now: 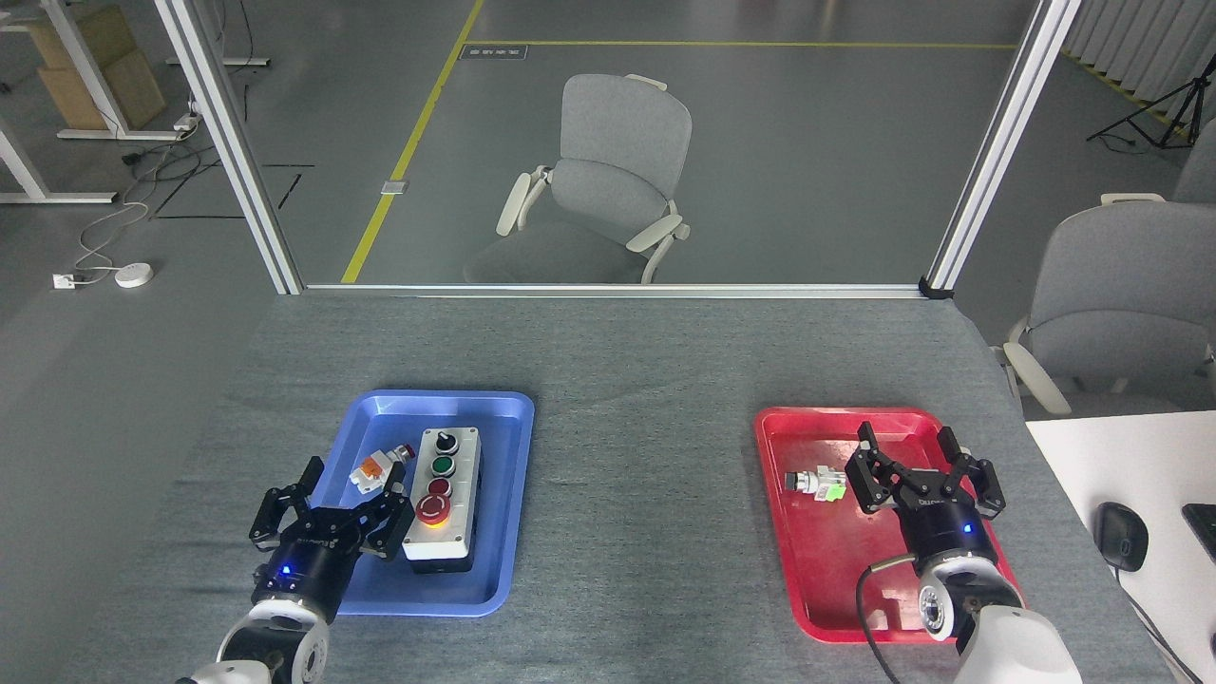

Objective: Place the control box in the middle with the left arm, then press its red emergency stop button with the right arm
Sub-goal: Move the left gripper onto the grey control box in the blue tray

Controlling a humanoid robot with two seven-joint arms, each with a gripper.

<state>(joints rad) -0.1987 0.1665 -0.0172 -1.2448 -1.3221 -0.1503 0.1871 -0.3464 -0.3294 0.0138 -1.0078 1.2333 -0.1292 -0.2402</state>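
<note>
The light-grey control box (443, 494) lies lengthwise in the blue tray (494, 570), its big red emergency stop button (433, 510) at the near end. My left gripper (353, 478) stands open at the tray's left edge, its right fingers close to the box's near left corner and nothing between them. My right gripper (904, 443), the one with the looping black cable, is open over the red tray (826, 570), holding nothing. The bare grey cloth in the middle (646, 494) lies between the two trays.
A loose orange-white switch (378, 466) lies in the blue tray left of the box. A small silver and green part (817, 483) sits in the red tray beside my right gripper. A white desk with a mouse (1121, 537) adjoins the table's right side.
</note>
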